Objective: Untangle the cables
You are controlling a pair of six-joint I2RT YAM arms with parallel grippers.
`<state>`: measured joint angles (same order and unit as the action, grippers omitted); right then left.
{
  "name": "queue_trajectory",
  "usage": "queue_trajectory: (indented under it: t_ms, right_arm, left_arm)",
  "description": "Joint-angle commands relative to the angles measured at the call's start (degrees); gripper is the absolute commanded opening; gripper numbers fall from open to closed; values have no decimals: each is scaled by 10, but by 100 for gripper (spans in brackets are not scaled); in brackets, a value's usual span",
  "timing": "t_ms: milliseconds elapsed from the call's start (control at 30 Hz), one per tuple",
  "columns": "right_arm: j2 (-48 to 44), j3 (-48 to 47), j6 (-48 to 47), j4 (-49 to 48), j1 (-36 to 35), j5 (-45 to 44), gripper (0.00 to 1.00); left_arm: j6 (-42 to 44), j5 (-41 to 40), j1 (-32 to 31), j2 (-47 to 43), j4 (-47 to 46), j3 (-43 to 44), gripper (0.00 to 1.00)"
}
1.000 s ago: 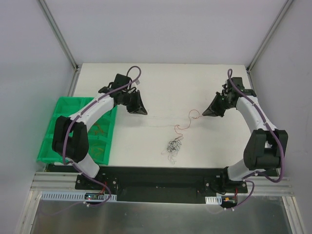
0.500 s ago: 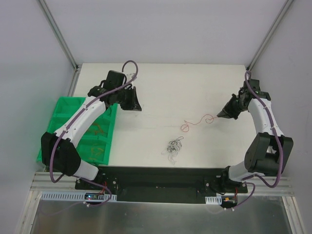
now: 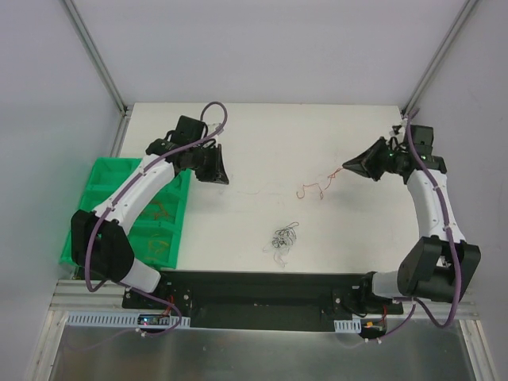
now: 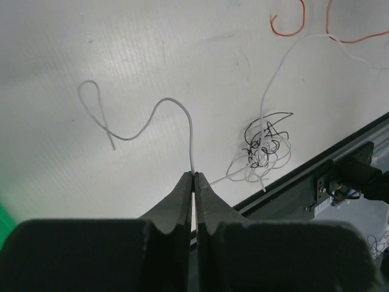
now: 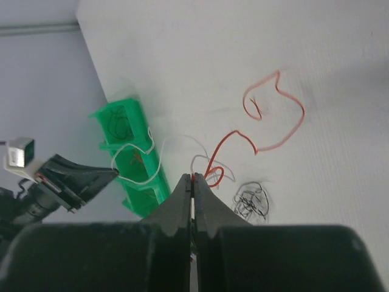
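Tangle of hair-thin black and white cables sits on the white bench, low and centre in the top view, just above the dark rail where the arm bases are bolted. It lies apart from both arms.

Left gripper hangs in the upper left of the bench, beside the green bin at the left edge. In its wrist view the jaws are pressed together on a white cable, which rises from the tips, arches to the left and ends in a small loop at the upper left of that frame. Another pale strand runs from beside the tips toward the tangle at the right centre, close to the bench's dark edge.

Right gripper is over the upper right of the bench, pointing left. Its jaws are also pressed together, pinching one end of an orange cable. This cable curls away from the tips in open bends across the bench and is separate from the tangle, which shows to the right of the fingers. In the top view the orange cable trails down and left from the right gripper, between it and the tangle. The right wrist view also takes in the green bin and the left gripper at the left, with a white strand looping off it.
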<state>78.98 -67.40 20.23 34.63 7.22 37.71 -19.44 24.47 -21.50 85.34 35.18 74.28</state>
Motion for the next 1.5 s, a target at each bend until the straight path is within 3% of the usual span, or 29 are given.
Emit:
queue_trajectory:
  t_ms: [0,67,100,133,333,600,767,933,1233,1467]
  right_arm:
    - [-31,-46,43,7,42,-26,0]
    - [11,-202,-80,228,1,-279,0]
    - [27,-253,-113,272,-19,-367,0]
    - [34,-269,-123,287,-19,-400,0]
    - [29,-173,-107,250,52,-374,0]
    - [69,-100,-115,218,60,-395,0]
    - [86,-91,-142,194,57,-347,0]
    - [107,-88,-146,198,53,-407,0]
    - [166,-90,-139,192,60,-425,0]
    - [198,-108,-138,191,60,-396,0]
  left_arm:
    - [18,-78,12,-54,9,3,0]
    - [14,-114,16,-73,9,8,0]
    - [11,-134,17,-89,9,10,0]
    - [7,-149,20,-103,9,12,0]
    - [-3,-276,23,-166,25,52,0]
    - [9,-325,24,-206,53,134,0]
    - [-12,-290,24,-215,60,162,0]
    - [-73,-270,29,-188,109,243,0]
    - [-117,-370,32,-203,149,397,0]
    - [-103,-420,32,-212,149,459,0]
